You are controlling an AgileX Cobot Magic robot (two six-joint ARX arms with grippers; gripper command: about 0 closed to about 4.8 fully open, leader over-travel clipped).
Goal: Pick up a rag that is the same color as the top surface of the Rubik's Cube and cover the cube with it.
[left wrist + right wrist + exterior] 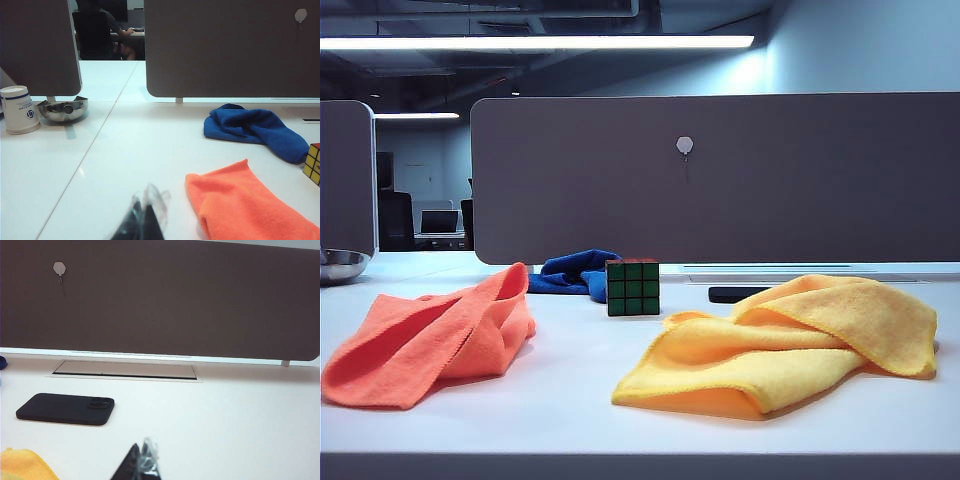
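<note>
Far left of the Rubik's Cube [633, 288], a steel bowl [340, 265] sits at the tabletop [570, 400] edge, a paper cup [19, 109] just beside it; nearer the cube, on its left, lies the rag [430, 335], orange-coral and crumpled, not touching it; the left gripper [142, 222] hangs well above the tabletop, clenched on nothing. My read: nothing begun yet, and the rag matches the cube's orange-red top; best to pinch a raised fold on the cube side and lift high, so the cloth drapes rather than shoves the cube. Behind the cube, just beside it, a blue cloth [575, 272] could snag a sweeping arm; right of the cube a black phone [65, 409] lies flat, well clear, and the big yellow cloth [790, 340] sprawls near the cube, the wrong colour; the right gripper [141, 465] sits beyond it, fingers apparently together, gripping nothing.
</note>
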